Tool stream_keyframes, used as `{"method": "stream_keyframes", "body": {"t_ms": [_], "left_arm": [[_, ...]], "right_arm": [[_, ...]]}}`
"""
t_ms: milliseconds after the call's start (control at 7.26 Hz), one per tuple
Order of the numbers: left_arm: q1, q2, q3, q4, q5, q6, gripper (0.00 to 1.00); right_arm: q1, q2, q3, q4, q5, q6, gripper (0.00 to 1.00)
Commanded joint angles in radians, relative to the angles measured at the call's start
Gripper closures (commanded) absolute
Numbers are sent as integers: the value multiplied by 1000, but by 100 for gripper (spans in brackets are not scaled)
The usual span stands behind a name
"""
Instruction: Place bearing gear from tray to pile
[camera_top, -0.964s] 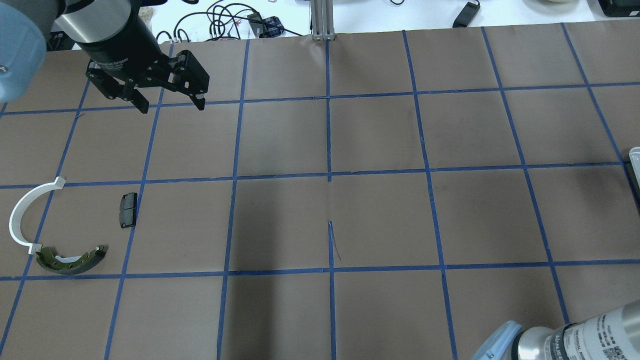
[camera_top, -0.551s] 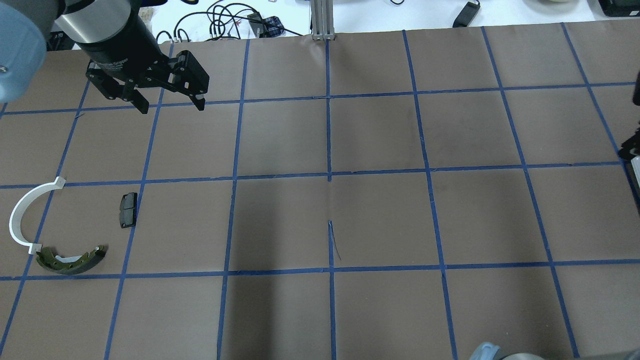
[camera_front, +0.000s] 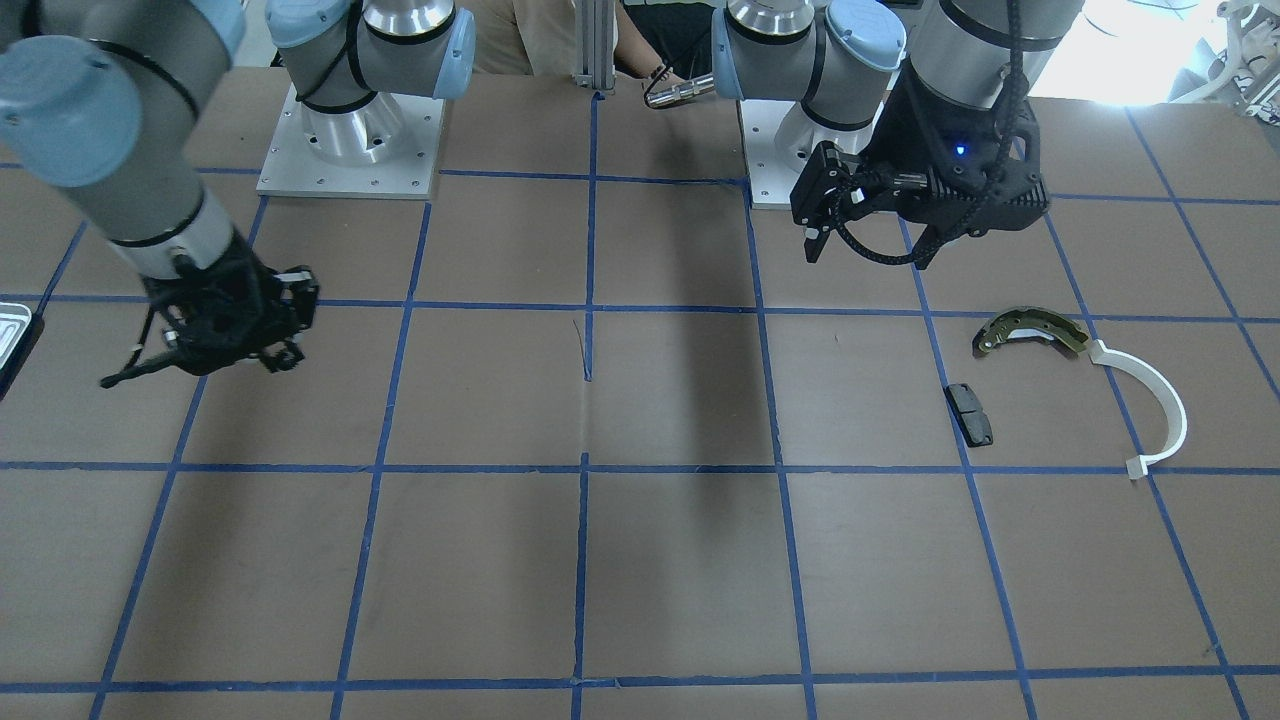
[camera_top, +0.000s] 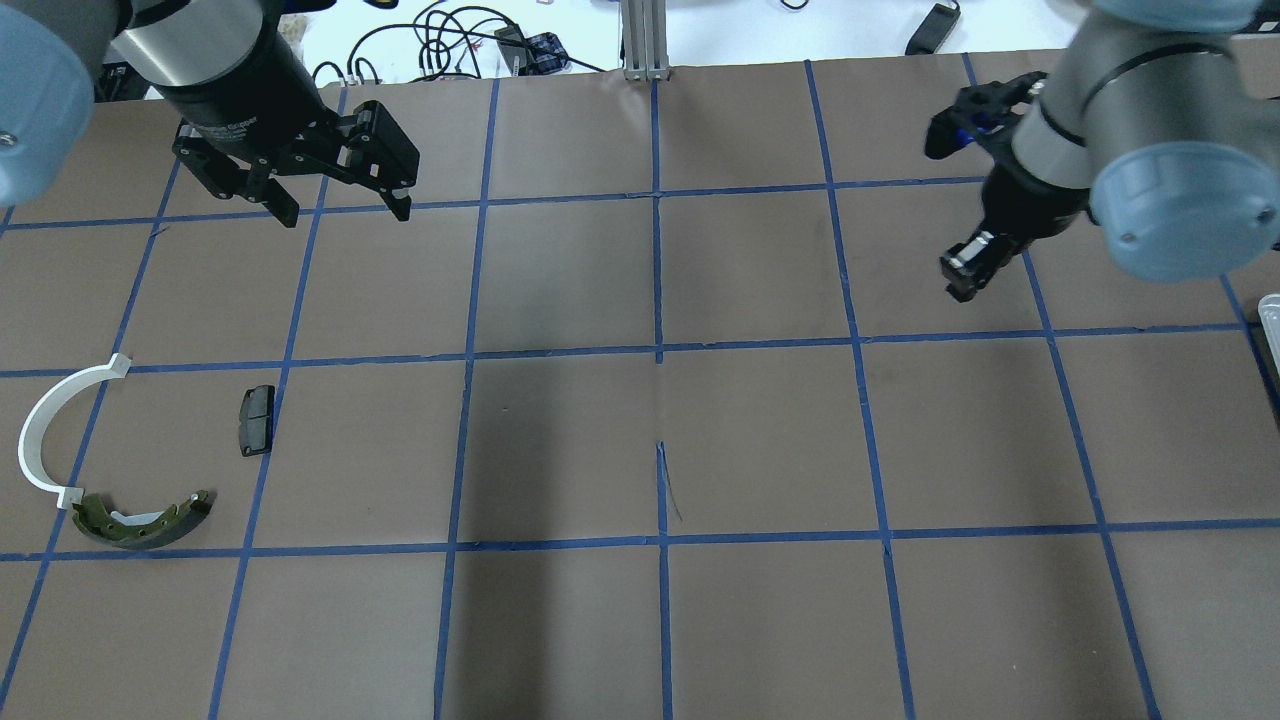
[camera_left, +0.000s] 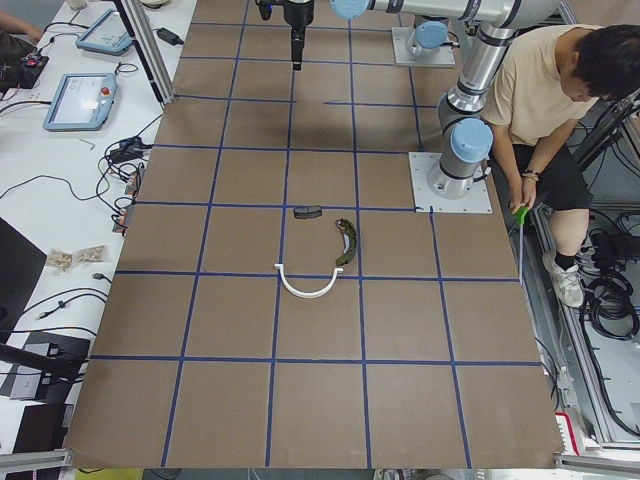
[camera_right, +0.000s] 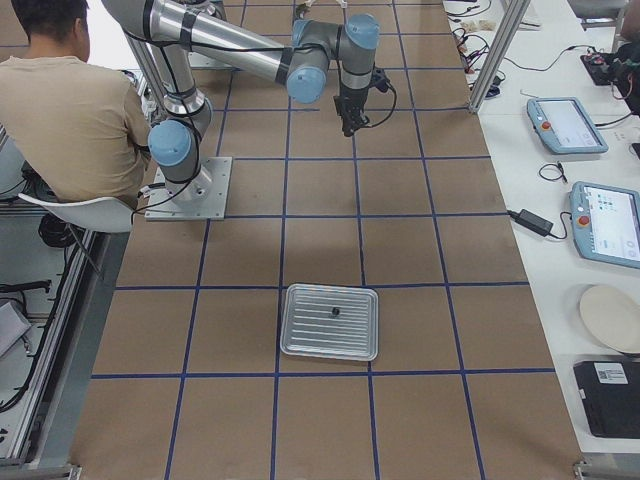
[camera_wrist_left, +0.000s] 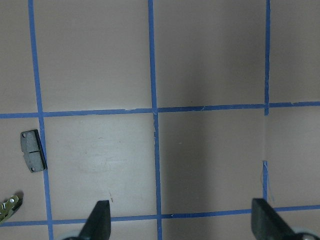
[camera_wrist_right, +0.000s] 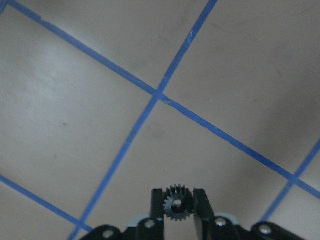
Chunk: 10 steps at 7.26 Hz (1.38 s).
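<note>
My right gripper (camera_wrist_right: 176, 205) is shut on a small black toothed bearing gear (camera_wrist_right: 176, 201) and holds it above the brown table. It also shows at the upper right of the overhead view (camera_top: 966, 272). The silvery tray (camera_right: 330, 322) lies to the right of it and holds one small dark part (camera_right: 335, 312). Only the tray's corner shows overhead (camera_top: 1270, 312). The pile lies far left: an olive-gold brake shoe (camera_top: 145, 522), a white arc (camera_top: 45, 425) and a black pad (camera_top: 256, 420). My left gripper (camera_top: 343, 212) is open and empty, hovering beyond the pile.
An aluminium post (camera_top: 645, 40) stands at the table's far edge, with cables (camera_top: 450, 40) behind it. A person (camera_right: 70, 110) sits beside the robot bases. Tablets (camera_right: 570, 125) lie on the white side table. Blue tape lines grid the brown table.
My right arm has swung from the lower right corner up to the upper right of the overhead view. My left arm and the pile have not moved.
</note>
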Motion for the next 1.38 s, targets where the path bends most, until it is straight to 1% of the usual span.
{"method": "stream_keyframes", "body": {"t_ms": [0,138,276,413,551,689,827,964,1240], "left_arm": [[0,2,-3,0,0,0,0],[0,2,-4,0,0,2,0],[2,4,-5,0,2,5,0],[2,4,-5,0,2,5,0],[2,4,-4,0,2,3,0],[2,4,-5,0,2,8,0],[2,4,-5,0,2,6,0],[3,4,-5,2,2,6,0],[2,4,-5,6,2,8,0]], "right_arm": [[236,116,-3,-164,9,505,100],[305,198,-6,-307,56,709,100],[356,272,-12,-403,60,825,100],[393,329,-23,-419,64,914,100],[400,357,-27,-431,67,921,99],[400,359,-26,-431,67,917,98],[400,360,-26,-434,67,911,28],[398,360,-29,-434,66,897,0],[369,322,-53,-389,49,728,0]]}}
